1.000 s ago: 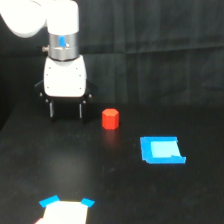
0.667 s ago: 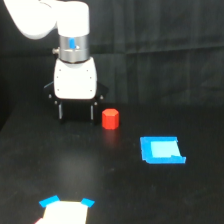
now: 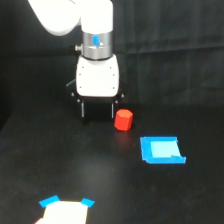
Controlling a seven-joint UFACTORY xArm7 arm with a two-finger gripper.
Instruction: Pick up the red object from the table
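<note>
The red object is a small red-orange chunky block standing on the black table, a little right of the middle in the exterior view. My gripper hangs from the white arm just to the exterior view's left of the block, its dark fingers pointing down and spread apart with nothing between them. The right finger is close beside the block; I cannot tell whether it touches it. The fingertips are near the table surface.
A flat blue square lies on the table to the lower right of the block. A white piece with blue corners sits at the bottom edge. Black cloth forms the backdrop.
The arm and gripper have moved toward the exterior view's right, from well left of the red block to right beside it. The block has moved slightly to the right; the blue square has not moved.
</note>
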